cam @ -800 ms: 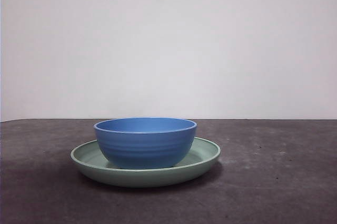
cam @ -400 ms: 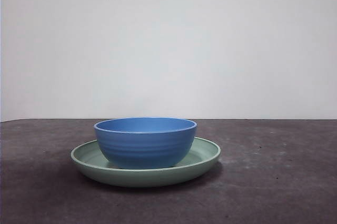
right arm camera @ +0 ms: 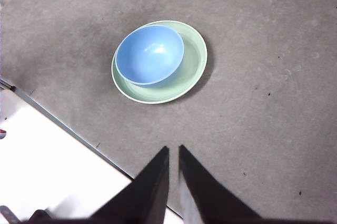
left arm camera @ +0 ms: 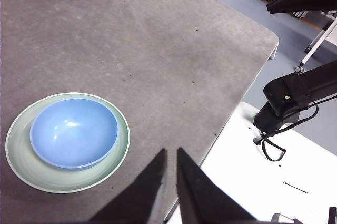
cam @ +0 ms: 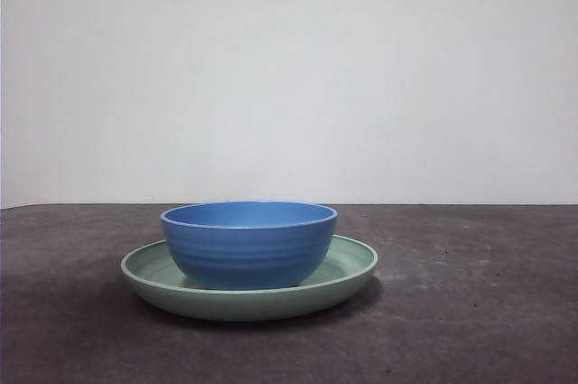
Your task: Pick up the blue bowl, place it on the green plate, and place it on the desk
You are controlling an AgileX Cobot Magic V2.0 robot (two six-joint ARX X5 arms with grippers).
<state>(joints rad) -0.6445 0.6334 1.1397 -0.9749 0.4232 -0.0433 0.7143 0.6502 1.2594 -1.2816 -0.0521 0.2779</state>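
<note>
Both claws have closed over the last second; the blue bowl (cam: 249, 241) sits inside the green plate (cam: 352, 268) on the desk (cam: 479, 312). Left claw (left arm camera: 170, 154) and right claw (right arm camera: 174, 151) hang high, jaws narrow, empty; the bowl's lift onto the desk looks unstarted.

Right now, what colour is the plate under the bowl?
Pale mint green plate; clearest in the right wrist view.
</note>
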